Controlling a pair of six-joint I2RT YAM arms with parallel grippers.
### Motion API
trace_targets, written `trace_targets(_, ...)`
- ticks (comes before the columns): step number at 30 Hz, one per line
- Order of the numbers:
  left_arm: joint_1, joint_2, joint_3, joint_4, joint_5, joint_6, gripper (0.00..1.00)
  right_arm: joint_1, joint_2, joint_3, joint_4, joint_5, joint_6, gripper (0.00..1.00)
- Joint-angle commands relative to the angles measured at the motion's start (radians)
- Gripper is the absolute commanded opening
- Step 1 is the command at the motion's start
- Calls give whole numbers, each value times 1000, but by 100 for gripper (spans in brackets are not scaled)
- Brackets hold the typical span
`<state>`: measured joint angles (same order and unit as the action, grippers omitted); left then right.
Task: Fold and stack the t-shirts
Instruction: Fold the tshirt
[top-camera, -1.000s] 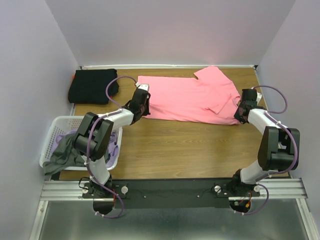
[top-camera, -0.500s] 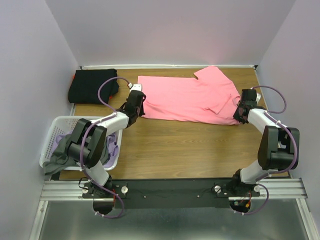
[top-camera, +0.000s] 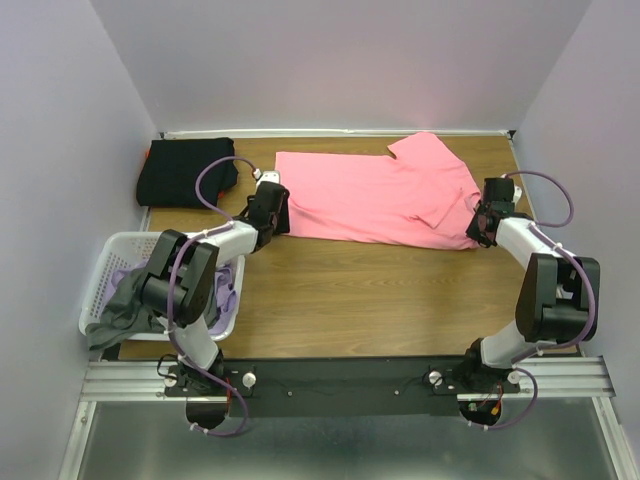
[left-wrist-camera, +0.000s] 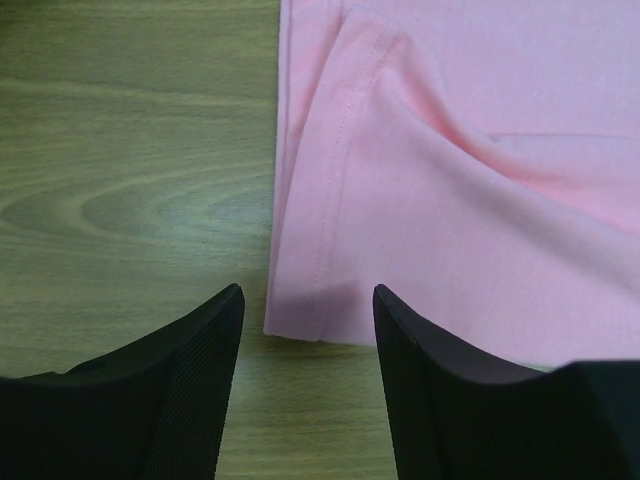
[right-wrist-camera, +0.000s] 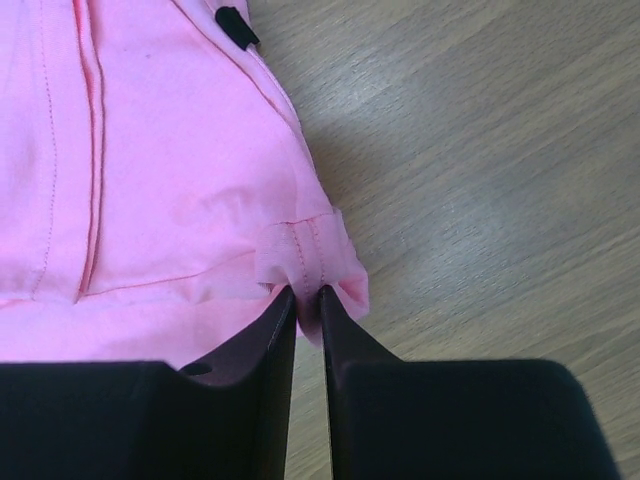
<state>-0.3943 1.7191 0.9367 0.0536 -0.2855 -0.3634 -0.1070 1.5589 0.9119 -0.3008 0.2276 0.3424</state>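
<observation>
A bright pink t-shirt lies folded lengthwise across the far half of the table. My left gripper sits at its near-left corner, jaws open, with the cloth's edge lying on the wood just beyond the fingertips. My right gripper is shut on the shirt's near-right corner, the pink hem bunched between its jaws. A folded black t-shirt rests at the far left. Grey and lavender t-shirts fill the basket.
A white lattice laundry basket stands at the table's left edge beside my left arm. Lavender walls close in the table on three sides. Bare wood stretches between the pink shirt and the arm bases.
My left gripper has opened and let go of the pink shirt's near-left corner, after shifting slightly left. The right gripper keeps its hold and place.
</observation>
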Motion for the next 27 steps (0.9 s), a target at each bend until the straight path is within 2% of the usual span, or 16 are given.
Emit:
trace_targets(1,2,42,24,-31,-14,7,63,-8,-33,10,-17,-19,7,22)
trace_targets(6,2,65,24,-35,2,7,59,-10,-39,7,-17,-22,9,22)
trace_targets(8,2,62,21,-37,-3,9,49,-8,-39,8,-17,-25,10,22)
trace_targets(9,2,59,19,-37,-4,9,43,-10,-39,8,-17,-24,10,22)
trace_targets(10,2,59,14,-35,-7,7,30,-10,-40,7,-17,-22,10,22)
trace_targets(12,2,54,10,-34,-4,12,17,-8,-40,7,-17,-16,6,22)
trace_targets(13,2,53,7,-32,-4,14,1,-8,-40,8,-17,-14,6,22)
trace_targets(18,8,28,-7,-21,-6,17,0,-10,-42,8,-18,5,-14,20)
trace_targets(21,31,-13,-16,-23,-17,24,0,-8,-48,5,-18,45,-32,14)
trace_targets(24,55,-53,-32,-18,0,32,0,-8,-57,-4,-17,67,-49,2)
trace_targets(27,93,-75,-36,-18,12,38,0,-8,-62,-13,-17,120,-59,2)
